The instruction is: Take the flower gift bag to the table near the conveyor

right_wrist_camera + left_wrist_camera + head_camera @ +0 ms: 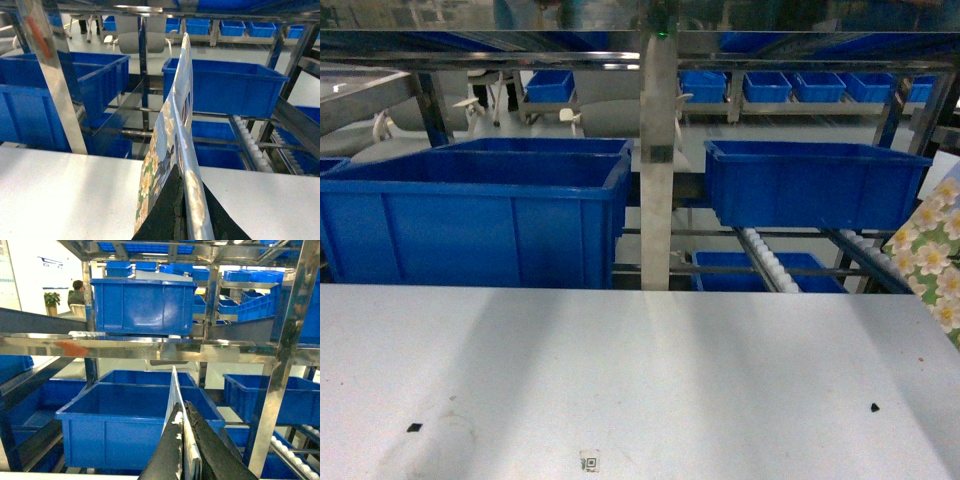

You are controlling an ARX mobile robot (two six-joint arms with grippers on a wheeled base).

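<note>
Head view: bag point(932, 255) hangs at right edge, cropped, above the table point(620, 380); conveyor point(770, 262) behind. Neither gripper shows here.

Left wrist: gripper point(186, 450) clenched on a thin white sheet, likely the bag's edge.

Right wrist: gripper point(181, 212) pinching the bag; keep both level, lower gently onto the table.

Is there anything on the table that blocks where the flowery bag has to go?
Nothing visible does. The flower gift bag hangs at the table's right edge, pinched in the right tool. The tabletop beside it shows only tiny specks and a small code sticker.
</note>
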